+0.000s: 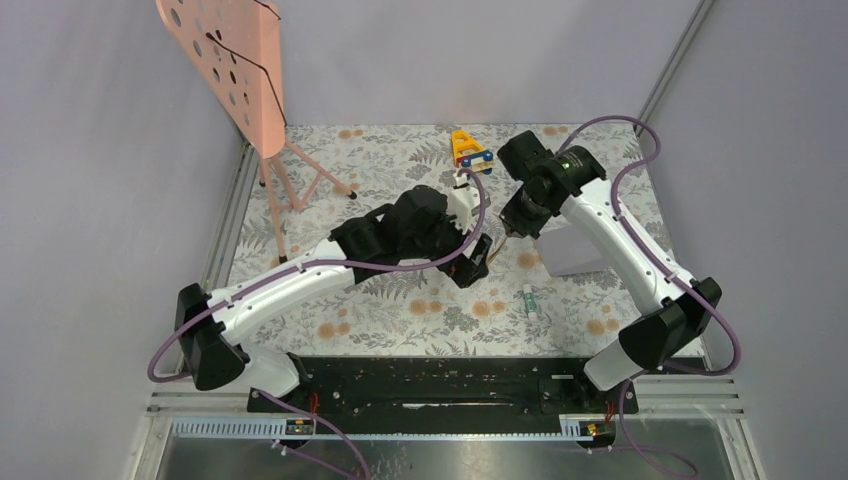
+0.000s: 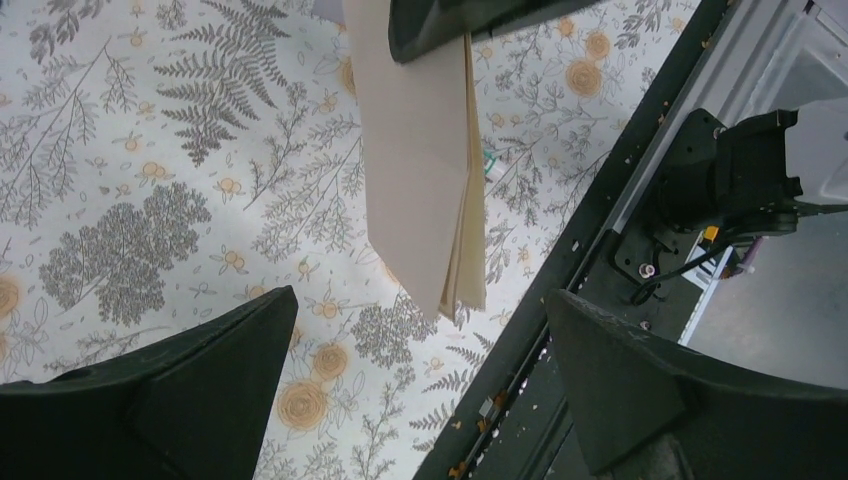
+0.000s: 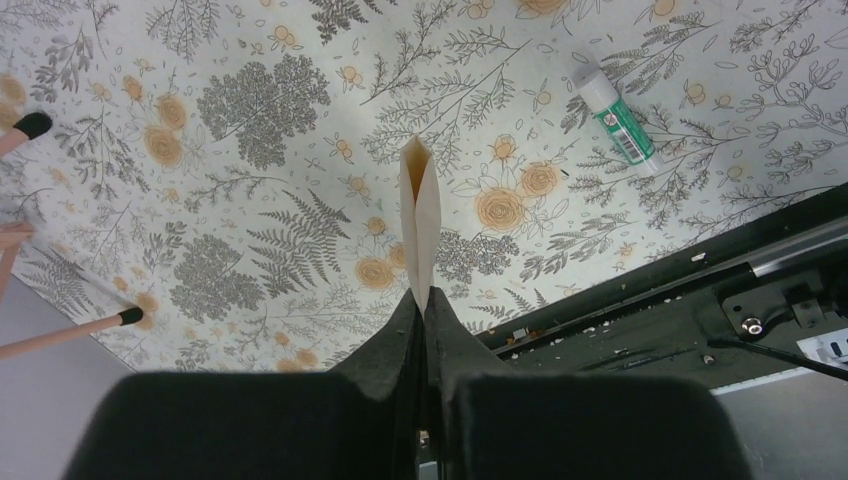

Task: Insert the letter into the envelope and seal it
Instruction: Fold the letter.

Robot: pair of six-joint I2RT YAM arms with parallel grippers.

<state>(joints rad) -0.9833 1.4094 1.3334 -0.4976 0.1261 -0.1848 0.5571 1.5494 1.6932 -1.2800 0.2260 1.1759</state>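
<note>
Bench (image 1: pixel 400 312): envelope (image 1: pixel 572 255) lies flat near the right edge, partly under the right arm; can't tell the flap state. Folded tan letter (image 2: pixel 415 170) hangs over bench centre, pinched at its top by the right tool (image 3: pixel 424 300), pressed tight. Left tool (image 2: pixel 420 305) is spread wide near the letter's free end, gripping nothing. Free end looks splayed, so I'd have left hold the envelope mouth open and feed in shallow. Glue stick (image 3: pixel 617 120) lies near the front edge.

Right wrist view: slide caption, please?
Right gripper shut on folded letter, edge-on above floral table; glue stick beyond.
</note>
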